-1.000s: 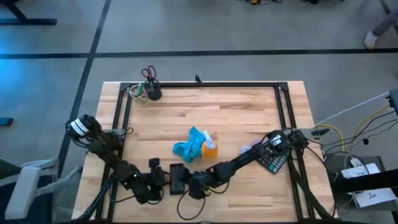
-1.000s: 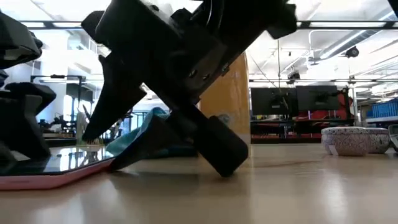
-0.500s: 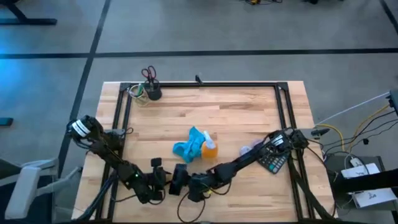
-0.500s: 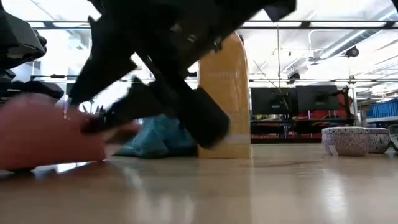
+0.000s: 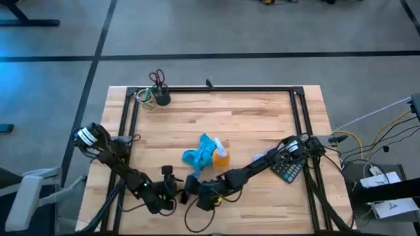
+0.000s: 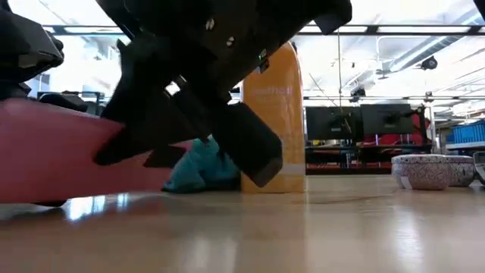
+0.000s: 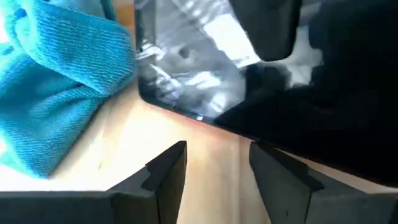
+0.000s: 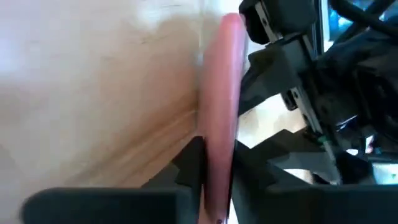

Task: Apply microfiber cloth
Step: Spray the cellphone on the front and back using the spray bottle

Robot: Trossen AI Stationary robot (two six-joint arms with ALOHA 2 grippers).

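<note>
Fingers (image 8: 198, 163) of the right gripper (image 8: 214, 171) pinch the pink-cased phone (image 8: 219, 106) on edge; left gripper (image 7: 214, 171) fingers spread beside the microfiber cloth (image 7: 59, 81).

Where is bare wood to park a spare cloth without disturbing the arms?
Free: the wide stretch between the microfiber cloth and the far rail. Crowded: the near edge, where the left pincer and right pincer meet at the phone.
</note>
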